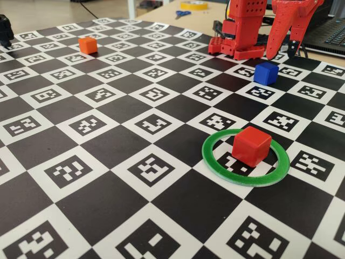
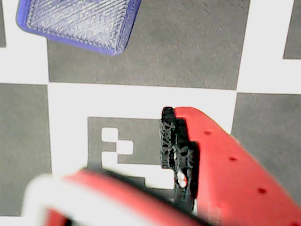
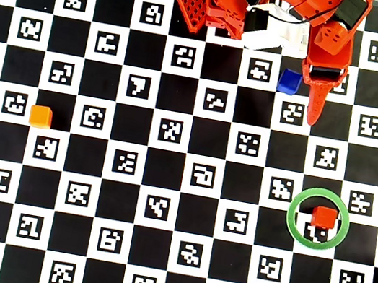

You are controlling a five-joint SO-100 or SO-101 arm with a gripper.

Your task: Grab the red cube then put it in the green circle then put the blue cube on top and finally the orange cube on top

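My gripper (image 3: 314,114) hangs over the far right part of the checkerboard mat (image 3: 167,182) in the overhead view, its red fingers pointing down toward the near edge, just to the right of the blue cube (image 3: 289,81). In the overhead view the fingers read as one narrow red wedge, but they are spread apart with nothing between them; my wrist view shows one red finger (image 2: 225,160) with a black pad along its edge and a blurred red part below it, and nothing is held there. The blue cube (image 2: 77,21) sits at the top left of that wrist view, apart from the finger, lying across a white square and a dark one.

The red cube (image 3: 322,216) lies inside the green circle (image 3: 292,222), toward the ring's upper right in the overhead view. In the fixed view the red cube (image 1: 252,145) stands flat on the mat within the ring (image 1: 215,162), close to its far side.

The orange cube (image 3: 40,116) rests alone at the left of the mat, well apart from everything else.

The white squares carry black coded markers; I can read no letters, brand or label on them or on the cubes. Beyond the mat, the fixed view shows blue-handled scissors (image 1: 182,13) and a yellow tape roll (image 1: 194,5).
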